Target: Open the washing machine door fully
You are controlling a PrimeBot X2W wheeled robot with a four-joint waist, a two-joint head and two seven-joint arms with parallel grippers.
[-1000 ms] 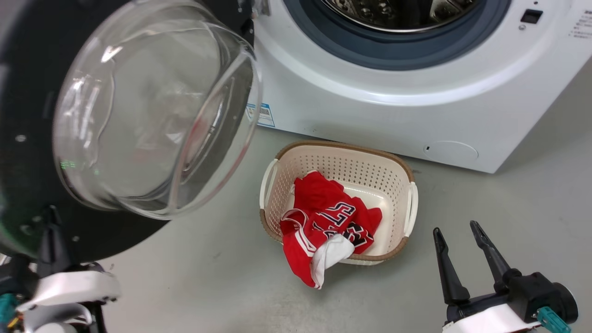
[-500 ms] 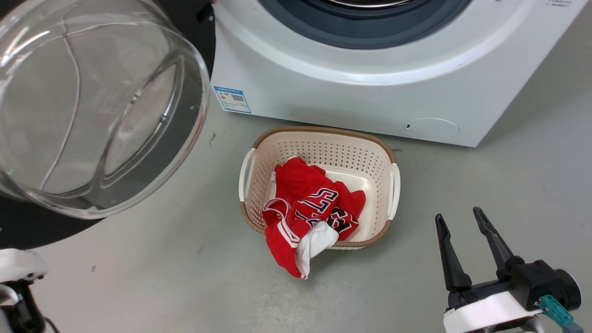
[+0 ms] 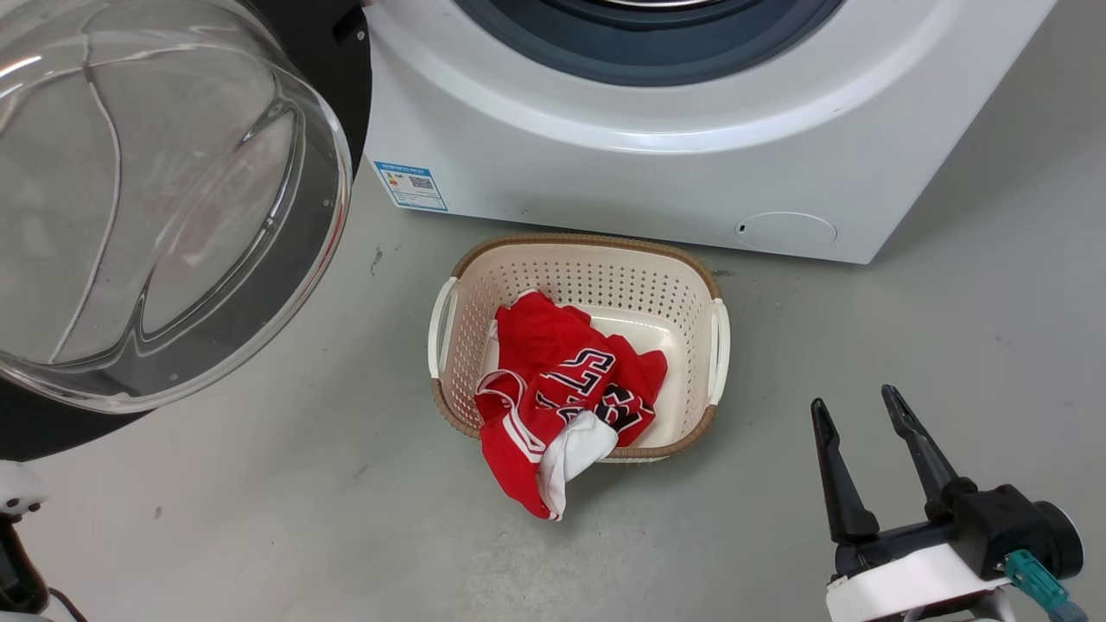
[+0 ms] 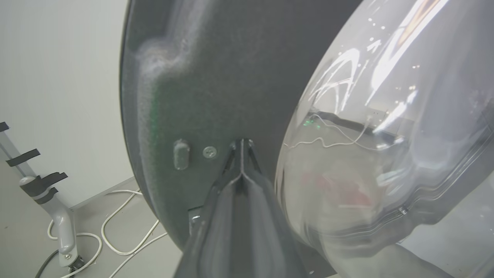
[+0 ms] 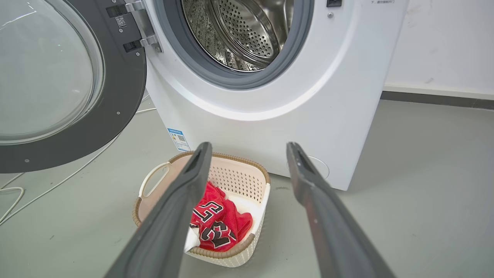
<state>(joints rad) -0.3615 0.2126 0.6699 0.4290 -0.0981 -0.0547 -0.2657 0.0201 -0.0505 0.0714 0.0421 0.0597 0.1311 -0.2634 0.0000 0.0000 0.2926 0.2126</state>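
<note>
My left end effector, fingers closed together on nothing, is pressing tip-first on the inner face of the large round glossy black washing machine door, beside its bulging clear glass bowl. I am judging a steady push along the hinge arc, tips off the glass, as best. My right end effector is idling open near the cream perforated basket. Since a second ago the camera has shifted, yet the bowl is standing farther from the blue sticker on the big white washing machine: the door is swinging wider.

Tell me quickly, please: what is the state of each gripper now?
Left gripper: closed, tips at the washing machine door.
Right gripper: open, holding nothing.
</note>
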